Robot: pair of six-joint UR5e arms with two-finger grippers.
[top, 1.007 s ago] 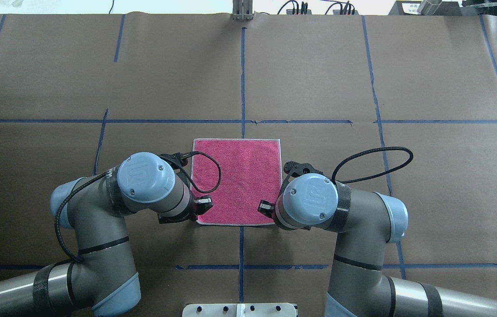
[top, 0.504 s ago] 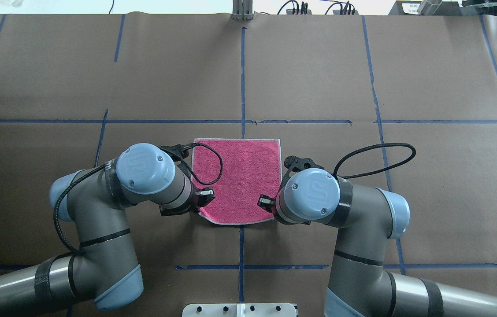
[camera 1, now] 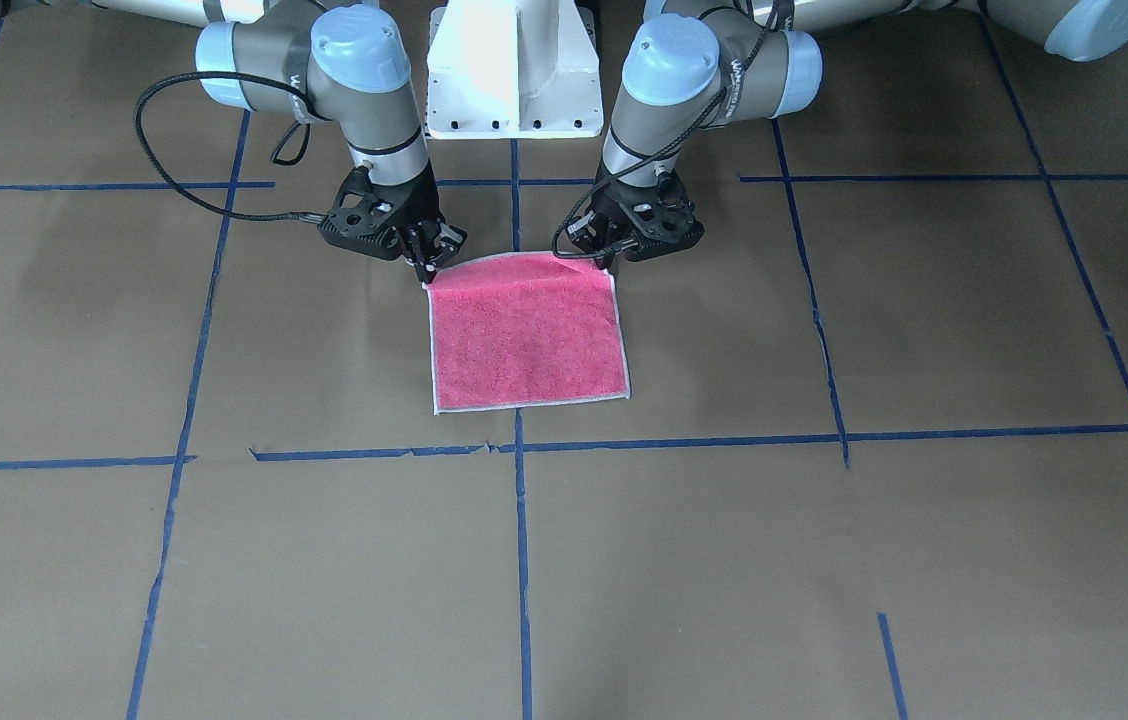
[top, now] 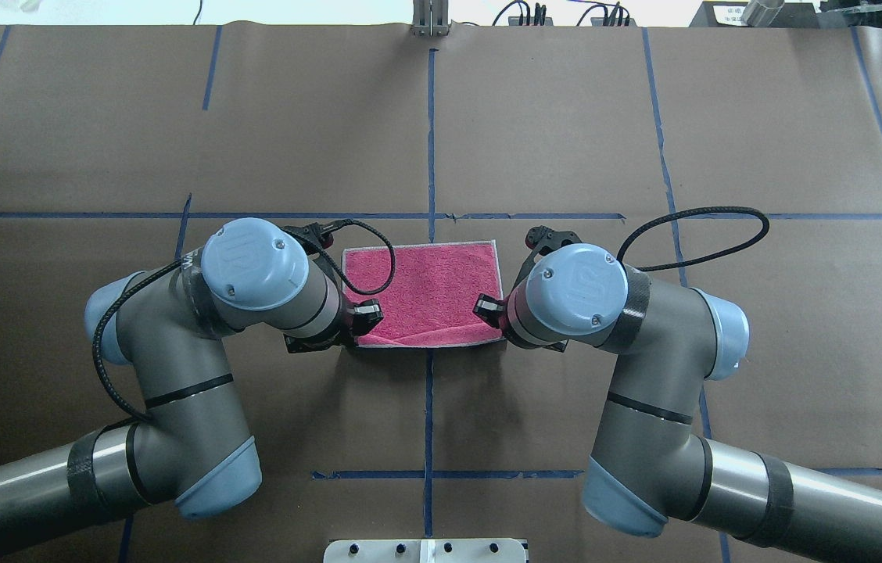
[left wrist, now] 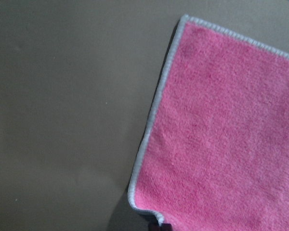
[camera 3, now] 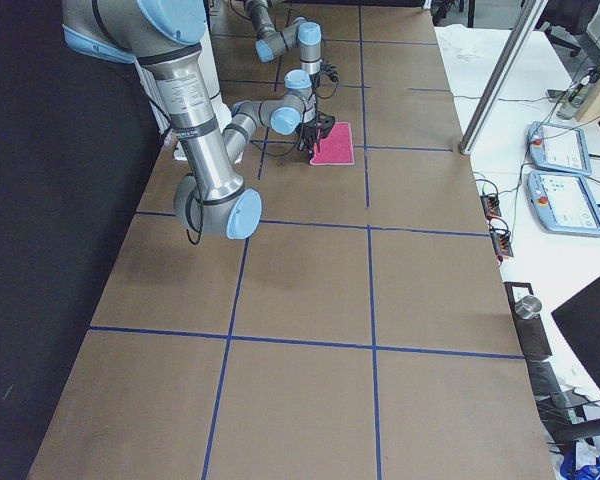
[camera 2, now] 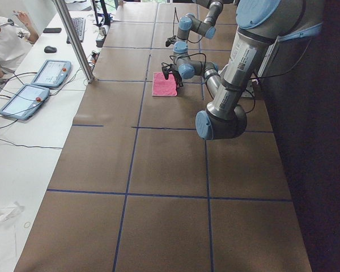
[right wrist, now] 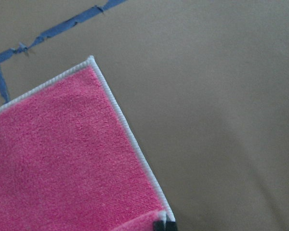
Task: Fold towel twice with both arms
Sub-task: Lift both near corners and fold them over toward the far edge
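The towel (top: 425, 291) lies pink face up on the brown table, with its whitish border showing. My left gripper (top: 363, 319) is shut on its near left corner, and my right gripper (top: 488, 309) is shut on its near right corner. Both hold that near edge raised off the table and carried toward the far edge, so the cloth bows. In the front-facing view the towel (camera 1: 524, 340) hangs from the right gripper (camera 1: 427, 270) and the left gripper (camera 1: 608, 264). The wrist views show the pink cloth (left wrist: 221, 130) (right wrist: 62, 159) with a corner at each lower edge.
Brown paper with blue tape lines (top: 431, 141) covers the table. The white pedestal base (camera 1: 514, 70) stands behind the grippers. A metal post (top: 430, 19) stands at the far edge. An operator (camera 2: 3, 42) and tablets (camera 2: 51, 72) are beside the table.
Both grippers have moved away from the robot with the towel's near corners. The near edge has lifted and travelled toward the far edge, so the towel looks shorter from above.
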